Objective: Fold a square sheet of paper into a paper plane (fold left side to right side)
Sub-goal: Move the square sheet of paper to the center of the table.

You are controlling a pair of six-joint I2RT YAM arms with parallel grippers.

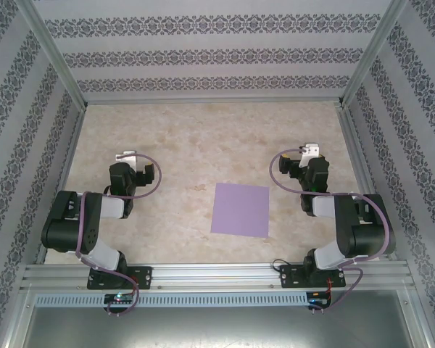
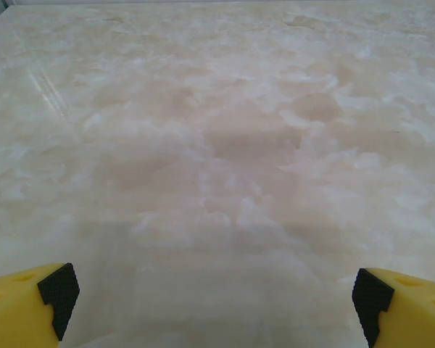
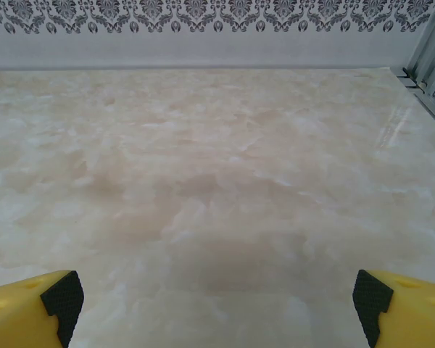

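Toward the left of the overhead frame, the left claw (image 2: 214, 293) is standing wide open, gripping nothing. Right of centre, the square sheet of paper (image 1: 240, 209) is lying flat and unfolded on the marbled worktop (image 1: 203, 130). Farther right, the right claw (image 3: 216, 297) is also gaping open, empty.

text: none readable | labels/brands/numbers: none legible | wallpaper (image 1: 203, 56): damask ornament bands, far and side walls, no lettering | small board (image 1: 117, 297), near rail, left: markings too small to read
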